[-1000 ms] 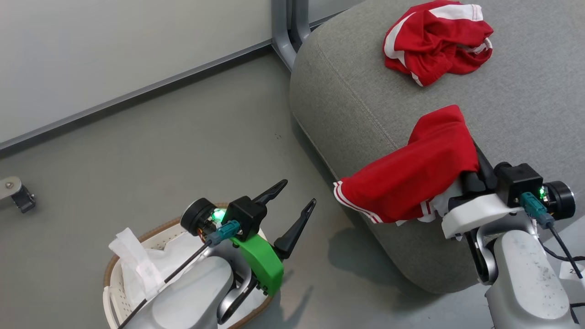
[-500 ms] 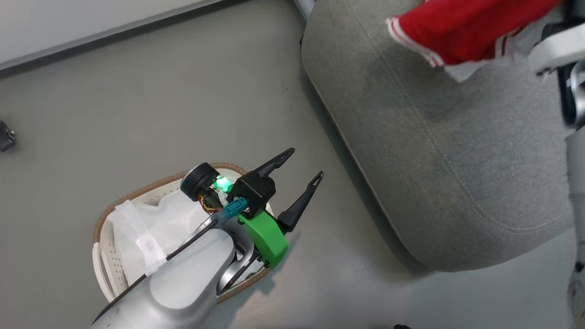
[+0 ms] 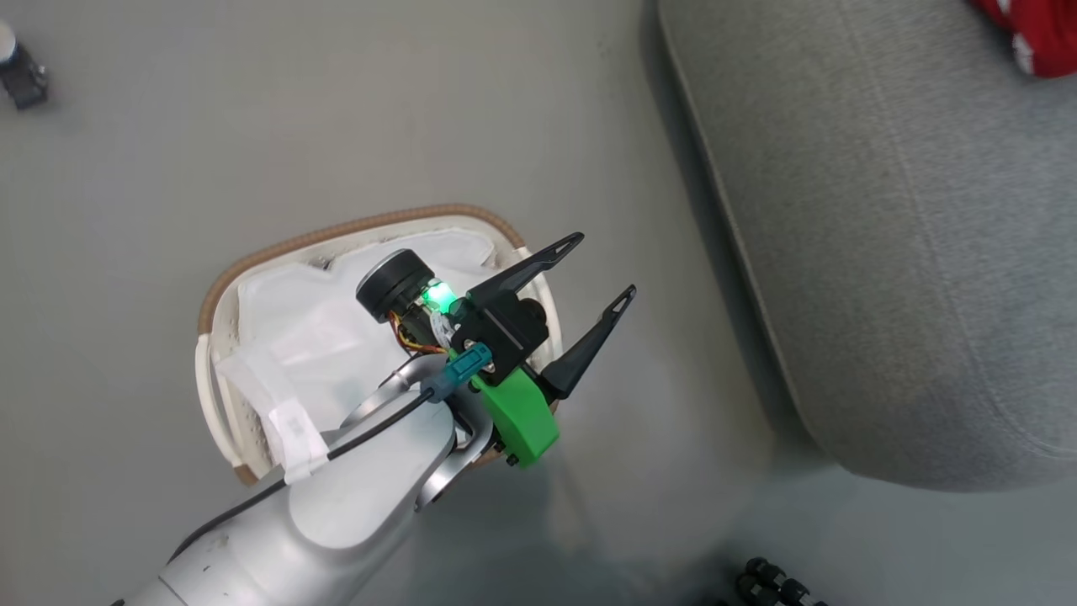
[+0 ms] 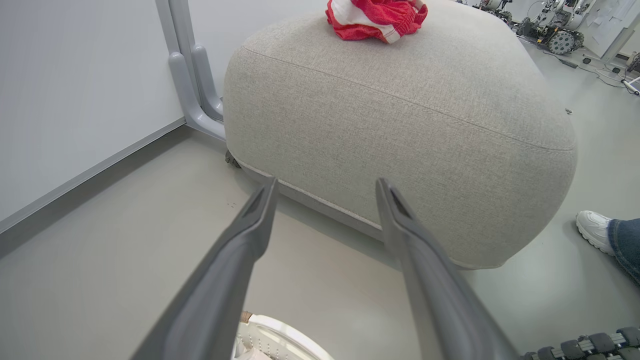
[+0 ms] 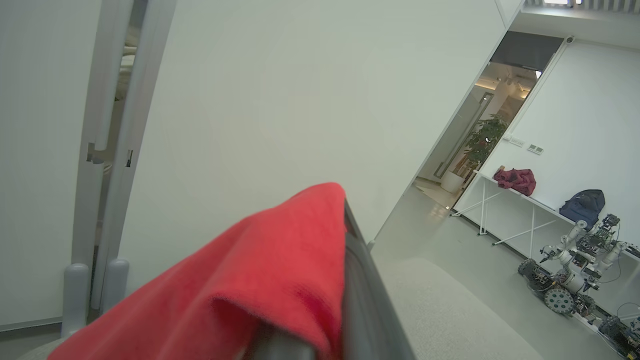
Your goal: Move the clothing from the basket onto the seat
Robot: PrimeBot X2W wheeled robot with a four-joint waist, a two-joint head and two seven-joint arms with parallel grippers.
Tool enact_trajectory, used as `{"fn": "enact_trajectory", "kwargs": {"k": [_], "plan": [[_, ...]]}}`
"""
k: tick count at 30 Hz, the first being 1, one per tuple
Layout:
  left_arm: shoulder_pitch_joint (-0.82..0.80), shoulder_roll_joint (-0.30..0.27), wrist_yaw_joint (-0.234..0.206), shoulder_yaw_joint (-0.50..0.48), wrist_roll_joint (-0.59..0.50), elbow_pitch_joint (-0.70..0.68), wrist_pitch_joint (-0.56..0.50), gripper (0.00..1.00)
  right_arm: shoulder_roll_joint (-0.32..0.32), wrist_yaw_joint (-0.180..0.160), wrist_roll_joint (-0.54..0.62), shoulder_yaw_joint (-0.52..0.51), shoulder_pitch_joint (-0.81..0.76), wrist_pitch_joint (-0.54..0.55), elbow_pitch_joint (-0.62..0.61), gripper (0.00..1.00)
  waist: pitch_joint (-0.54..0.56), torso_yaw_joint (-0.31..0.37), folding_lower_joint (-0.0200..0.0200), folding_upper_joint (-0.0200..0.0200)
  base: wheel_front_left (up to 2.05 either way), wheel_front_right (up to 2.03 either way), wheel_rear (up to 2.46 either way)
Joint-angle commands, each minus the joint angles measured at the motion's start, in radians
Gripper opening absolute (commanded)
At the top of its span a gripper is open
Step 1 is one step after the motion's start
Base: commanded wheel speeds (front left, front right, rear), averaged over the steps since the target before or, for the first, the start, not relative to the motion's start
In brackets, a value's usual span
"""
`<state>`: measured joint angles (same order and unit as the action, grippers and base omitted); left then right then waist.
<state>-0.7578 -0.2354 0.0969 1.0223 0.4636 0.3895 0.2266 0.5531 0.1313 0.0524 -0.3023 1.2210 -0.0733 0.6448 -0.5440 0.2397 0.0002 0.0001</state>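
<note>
The head view is now tipped down; no red is seen in the basket [image 3: 336, 231]; the left claw [image 3: 606, 264] is spread wide; one red garment [image 4: 375, 17] is laid on the seat [image 4: 400, 125]; the second garment [image 5: 240, 280] is draped over the right claw [image 5: 325, 215], grip unseen.

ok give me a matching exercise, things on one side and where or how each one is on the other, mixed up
1 left gripper
2 basket
3 crumpled red garment
4 other red garment

A on top of the seat
B on the floor
C held by the right gripper
D open, holding nothing

Pairs: 1-D, 2-B, 3-A, 4-C
</note>
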Motion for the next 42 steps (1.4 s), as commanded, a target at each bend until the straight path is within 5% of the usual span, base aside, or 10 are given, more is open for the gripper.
{"fn": "enact_trajectory", "kwargs": {"k": [1, 7, 16, 19, 20, 21, 42], "plan": [[-0.027, -0.006, -0.002, -0.001, -0.013, -0.01, -0.001, 1.0, 0.01, -0.001, 0.006, -0.013, 0.002, -0.002, 0.02, 0.0, -0.092, -0.082, -0.0002, -0.0001, 0.0, 0.0, 0.0], [-0.051, -0.013, -0.011, 0.002, -0.024, -0.035, -0.005, 1.0, -0.018, -0.001, 0.044, -0.081, -0.045, -0.047, 0.125, 0.0, -0.145, -0.104, -0.0002, -0.0001, 0.0, 0.0, 0.0], [-0.048, -0.029, -0.023, 0.014, -0.026, -0.063, -0.023, 1.0, -0.157, -0.001, 0.106, -0.133, -0.118, -0.152, 0.264, 0.0, -0.156, -0.072, -0.0002, -0.0001, 0.0, 0.0, 0.0], [-0.044, -0.039, -0.028, 0.014, -0.022, -0.069, -0.028, 1.0, -0.192, -0.001, 0.117, -0.144, -0.138, -0.172, 0.285, 0.42, -0.151, -0.057, -0.0002, -0.0001, 0.0, 0.0, 0.0], [-0.041, -0.042, -0.029, 0.014, -0.019, -0.07, -0.03, 1.0, -0.2, -0.001, 0.121, -0.147, -0.142, -0.177, 0.289, 0.8, -0.147, -0.052, -0.0002, -0.0001, 0.0, 0.0, 0.0], [-0.036, -0.044, -0.031, 0.015, -0.017, -0.071, -0.029, 1.0, -0.206, -0.001, 0.124, -0.15, -0.147, -0.184, 0.287, 1.0, -0.143, -0.047, -0.0002, -0.0001, 0.0, 0.0, 0.0], [0.037, -0.022, -0.061, -0.071, 0.073, -0.044, 0.03, 1.0, -0.323, -0.001, 0.065, -0.043, -0.459, -0.193, 0.035, 1.0, 0.038, -0.02, -0.0002, -0.0001, 0.0, 0.0, 0.0]]}}
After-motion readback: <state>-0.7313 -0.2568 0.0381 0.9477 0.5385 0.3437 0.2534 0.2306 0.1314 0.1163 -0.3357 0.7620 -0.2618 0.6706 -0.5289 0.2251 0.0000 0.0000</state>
